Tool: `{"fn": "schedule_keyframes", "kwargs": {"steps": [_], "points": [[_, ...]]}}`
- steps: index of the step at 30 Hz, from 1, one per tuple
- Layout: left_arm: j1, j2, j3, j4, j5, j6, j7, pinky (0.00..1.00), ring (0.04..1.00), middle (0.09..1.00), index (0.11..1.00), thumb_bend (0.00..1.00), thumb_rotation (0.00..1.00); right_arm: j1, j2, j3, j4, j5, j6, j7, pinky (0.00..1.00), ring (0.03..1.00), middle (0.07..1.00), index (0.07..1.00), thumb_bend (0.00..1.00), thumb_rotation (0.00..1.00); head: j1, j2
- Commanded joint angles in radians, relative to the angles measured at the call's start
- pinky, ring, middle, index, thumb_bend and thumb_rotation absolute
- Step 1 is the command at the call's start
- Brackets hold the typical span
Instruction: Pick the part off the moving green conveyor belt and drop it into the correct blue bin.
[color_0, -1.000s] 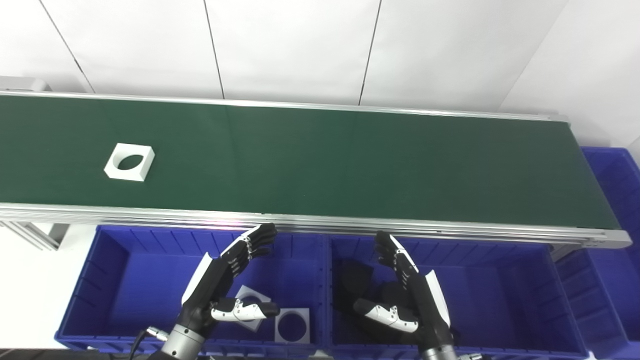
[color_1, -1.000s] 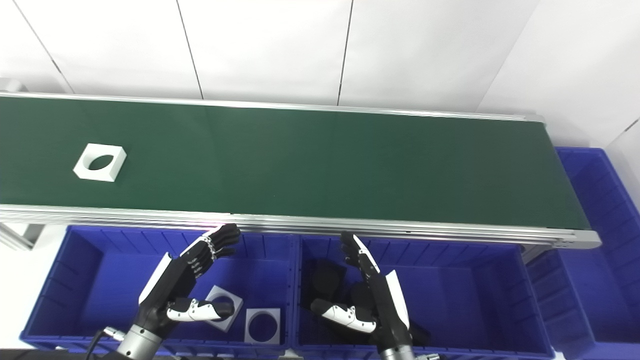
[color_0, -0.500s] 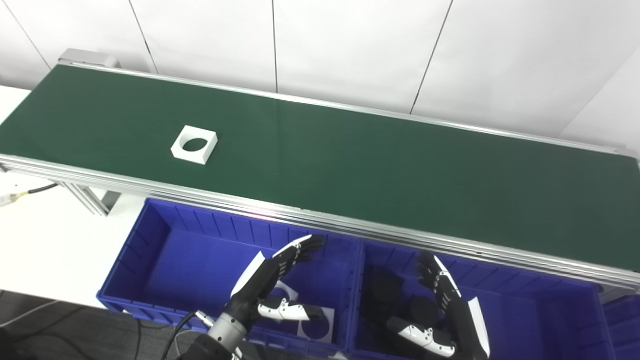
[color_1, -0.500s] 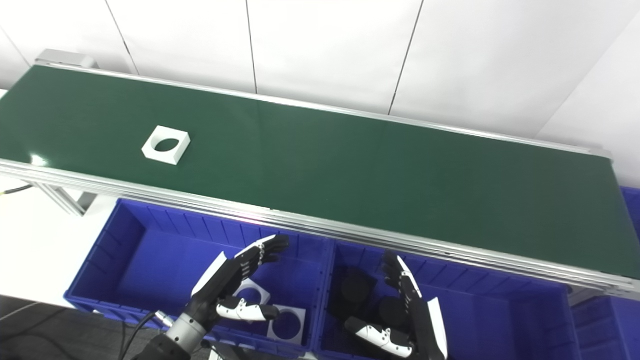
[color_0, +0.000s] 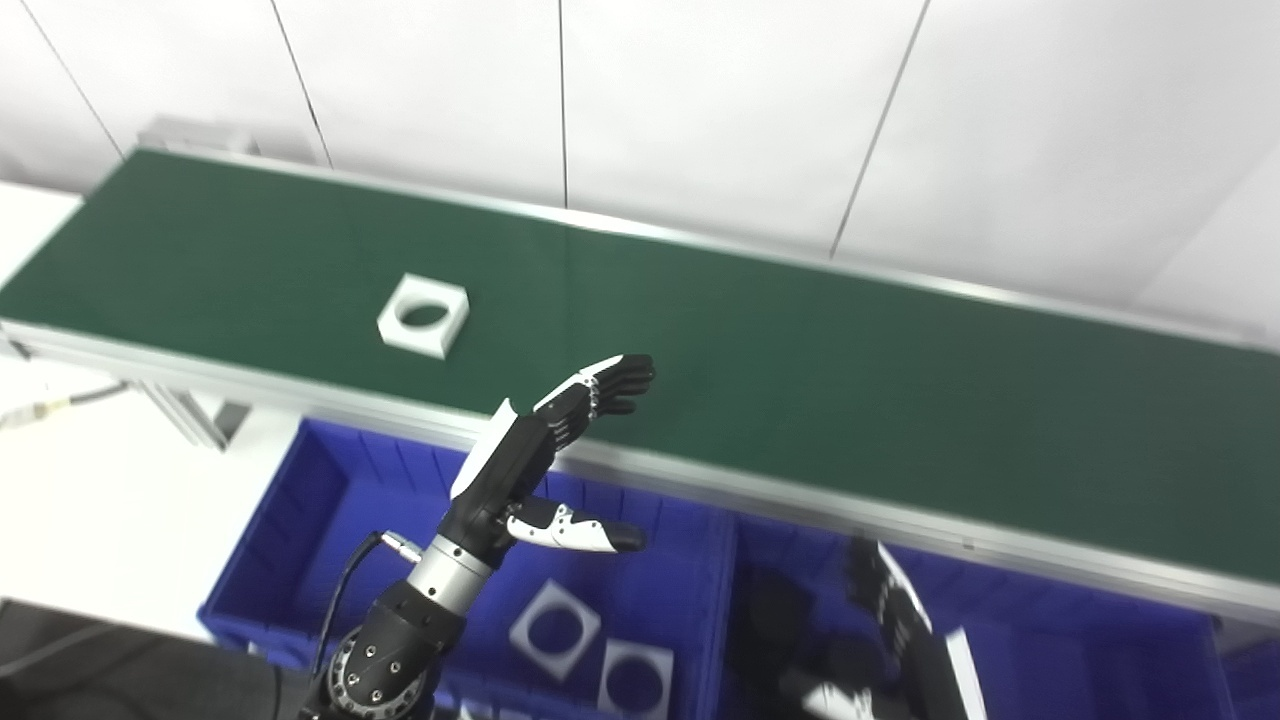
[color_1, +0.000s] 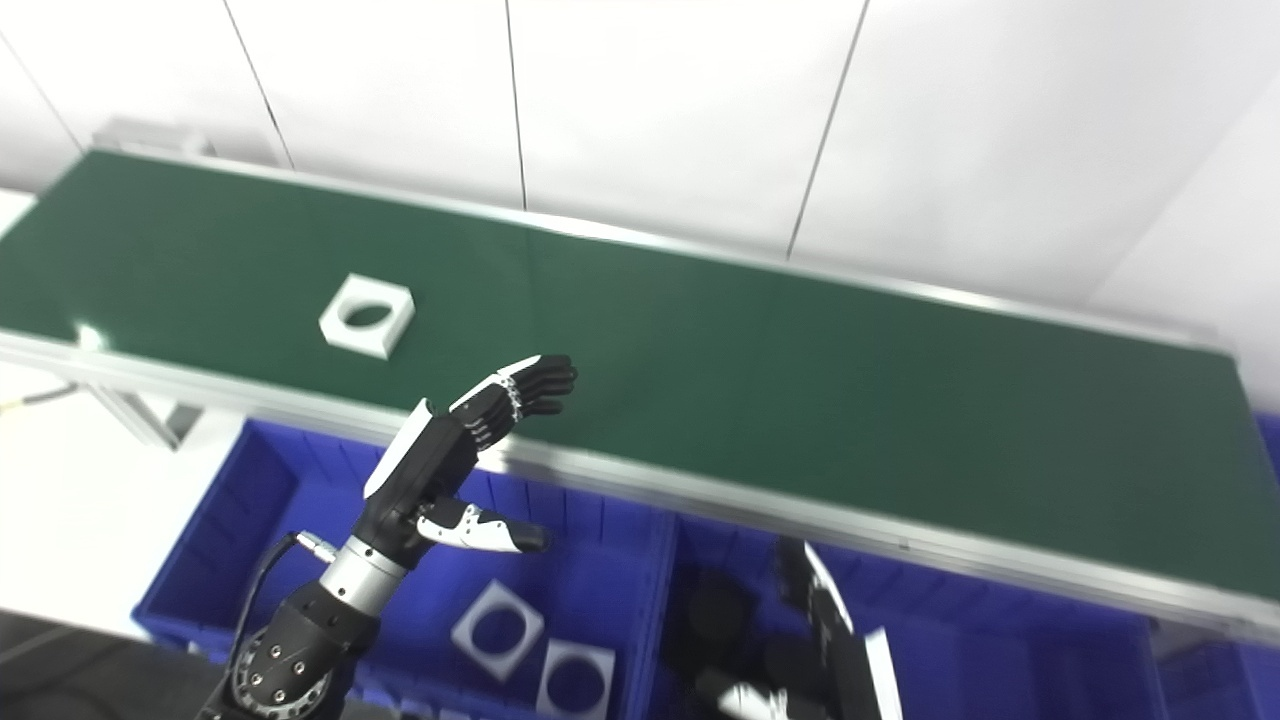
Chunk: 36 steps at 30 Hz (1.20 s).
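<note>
A white square part with a round hole (color_0: 424, 316) lies flat on the green conveyor belt (color_0: 800, 370), left of centre; it also shows in the right eye view (color_1: 367, 316). My left hand (color_0: 545, 445) is open and empty, raised over the belt's near rail, to the right of and nearer than the part. My right hand (color_0: 905, 640) is low over the right blue bin (color_0: 1100, 640), open, partly cut off by the picture's bottom edge.
The left blue bin (color_0: 330, 500) holds two white square parts with holes (color_0: 555, 630). The right bin holds black round parts (color_1: 720, 610). The belt's silver near rail (color_0: 900, 525) runs between bins and belt. White wall panels stand behind.
My left hand has risen from the left bin to above the belt's near rail. The part has travelled right along the belt. The camera has shifted. The right hand stays low.
</note>
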Motion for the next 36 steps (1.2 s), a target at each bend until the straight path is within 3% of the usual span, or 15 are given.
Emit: {"fn": "schedule_keyframes", "kwargs": {"steps": [1,5,10,18,22,26,32,36], "points": [[-0.04,0.026,0.025,-0.024,-0.004,-0.034,0.003,0.81,0.858,0.871,0.863,0.94,0.44,-0.007,-0.006,0.004,-0.018,0.006,-0.056,-0.016,0.84,0.889,0.9,0.914,0.83,0.29,-0.012,-0.006],[-0.093,0.047,0.067,-0.02,-0.002,-0.034,0.012,0.82,0.859,0.871,0.865,0.9,0.44,-0.006,-0.002,0.004,-0.016,0.005,-0.056,-0.024,0.83,0.881,0.891,0.905,0.84,0.28,-0.032,-0.008],[-0.161,0.111,0.11,0.001,0.04,-0.034,0.033,0.83,0.868,0.884,0.878,0.87,0.45,-0.008,-0.003,0.015,-0.011,-0.003,-0.056,-0.037,0.82,0.869,0.884,0.893,0.85,0.28,-0.075,0.0],[-0.263,0.221,0.141,0.096,0.107,-0.034,0.075,0.8,0.859,0.879,0.876,0.82,0.34,-0.003,0.002,0.028,-0.024,-0.003,-0.056,-0.053,0.81,0.86,0.875,0.886,0.85,0.25,-0.148,0.018],[-0.331,0.309,0.102,0.202,0.182,-0.034,0.136,0.81,0.861,0.873,0.859,0.78,0.16,-0.001,0.001,0.035,-0.024,-0.019,-0.056,-0.072,0.8,0.853,0.869,0.88,0.87,0.29,-0.169,0.025],[-0.392,0.362,0.078,0.301,0.244,-0.034,0.171,0.83,0.872,0.88,0.872,0.79,0.08,-0.001,-0.009,0.048,-0.023,-0.02,-0.056,-0.085,0.8,0.855,0.875,0.884,0.87,0.32,-0.17,0.034],[-0.491,0.386,0.059,0.444,0.33,-0.032,0.158,0.81,0.867,0.884,0.876,0.84,0.08,0.003,-0.012,0.049,-0.026,-0.011,-0.056,-0.085,0.82,0.871,0.88,0.893,0.86,0.34,-0.169,0.043],[-0.547,0.387,0.031,0.539,0.392,-0.011,0.146,0.79,0.864,0.892,0.893,0.88,0.18,0.002,-0.013,0.051,-0.025,-0.01,-0.056,-0.085,0.83,0.876,0.884,0.895,0.86,0.35,-0.169,0.047]]}}
